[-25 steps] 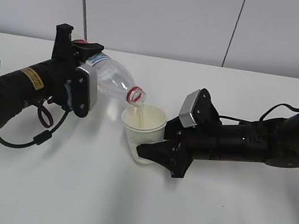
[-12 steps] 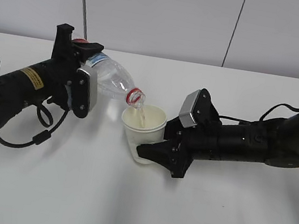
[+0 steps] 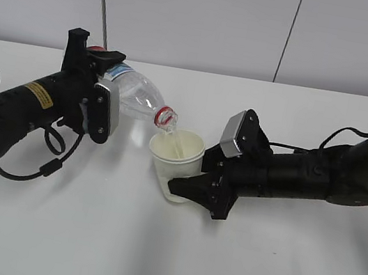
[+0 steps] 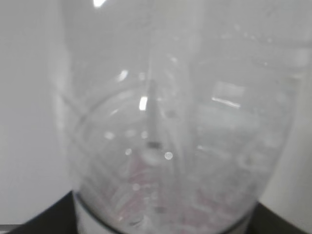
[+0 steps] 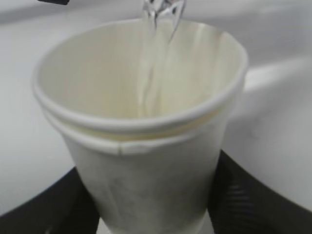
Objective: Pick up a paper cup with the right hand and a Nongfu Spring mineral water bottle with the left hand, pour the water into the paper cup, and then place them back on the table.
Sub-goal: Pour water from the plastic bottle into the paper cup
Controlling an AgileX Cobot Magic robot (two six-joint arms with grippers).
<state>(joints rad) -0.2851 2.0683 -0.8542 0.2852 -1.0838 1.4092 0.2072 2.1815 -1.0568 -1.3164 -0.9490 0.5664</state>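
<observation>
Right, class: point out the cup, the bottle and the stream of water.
cup point(image 5: 146, 180), right wrist view, its outer wall.
bottle point(image 3: 138, 94), exterior view, its clear shoulder.
water point(image 5: 146, 73), right wrist view, mid-stream.

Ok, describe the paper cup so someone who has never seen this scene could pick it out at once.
Start at the white table, where two black arms reach in from either side. The paper cup sits near the middle, held in the right hand. It is the only small cream container there, open-topped, catching a thin stream of water from the tilted clear bottle in the left hand.
</observation>
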